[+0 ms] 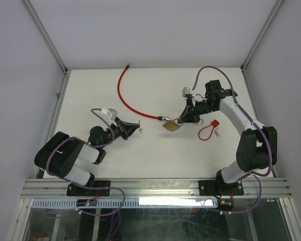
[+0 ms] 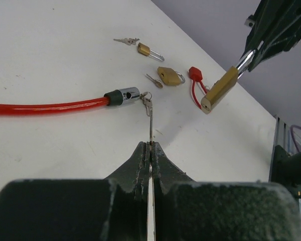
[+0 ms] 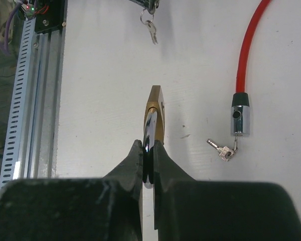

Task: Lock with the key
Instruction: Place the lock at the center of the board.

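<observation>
Top view: the right gripper [image 1: 183,119] holds the brass padlock [image 1: 171,126] mid-table, near the end of the red cable [image 1: 124,93], with the left gripper [image 1: 134,128] apart to its left. Left wrist: jaws pinched shut on a thin key [image 2: 150,128], padlock tilted ahead at the right. Right wrist: jaws closed on the padlock's shackle [image 3: 149,131].

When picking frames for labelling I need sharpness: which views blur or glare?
Left wrist: left claw soft near the lens, key sharp. Right wrist: right claw blurred, glare on the padlock shackle. Top external: even light, faint shadows, no blur.
</observation>
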Controlling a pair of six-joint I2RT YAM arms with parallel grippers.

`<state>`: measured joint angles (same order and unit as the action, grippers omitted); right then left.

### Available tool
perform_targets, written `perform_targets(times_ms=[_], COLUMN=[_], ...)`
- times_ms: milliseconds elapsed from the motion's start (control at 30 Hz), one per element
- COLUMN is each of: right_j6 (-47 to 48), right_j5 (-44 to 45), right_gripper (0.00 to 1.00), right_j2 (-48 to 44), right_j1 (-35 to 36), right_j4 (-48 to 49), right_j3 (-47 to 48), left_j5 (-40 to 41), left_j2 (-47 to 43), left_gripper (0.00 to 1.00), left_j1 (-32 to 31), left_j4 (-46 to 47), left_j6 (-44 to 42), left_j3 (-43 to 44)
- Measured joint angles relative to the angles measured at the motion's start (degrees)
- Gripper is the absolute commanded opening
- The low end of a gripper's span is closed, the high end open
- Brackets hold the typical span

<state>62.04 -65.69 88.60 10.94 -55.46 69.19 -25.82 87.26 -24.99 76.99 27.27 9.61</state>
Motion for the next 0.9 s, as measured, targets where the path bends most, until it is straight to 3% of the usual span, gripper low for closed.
perform_targets(times_ms=[500, 900], right_j6=[-10.14, -25.94], right_j5=[0.98, 5.70], right_gripper=[0.00, 0.00], right_j2=[0.20, 0.20], right_j1=[0.57, 0.57], right_j4=[9.03, 24.81], right_j3=[-2.43, -7.02], left_j5=[-1.77, -5.49], left_j2=[-0.11, 12.39], left_gripper=[0.00, 0.00], left_j1=[4.87, 4.87], left_j4=[-2.23, -7.56], left_j6=[10.60, 20.57], left_j3=[1.40, 21.33])
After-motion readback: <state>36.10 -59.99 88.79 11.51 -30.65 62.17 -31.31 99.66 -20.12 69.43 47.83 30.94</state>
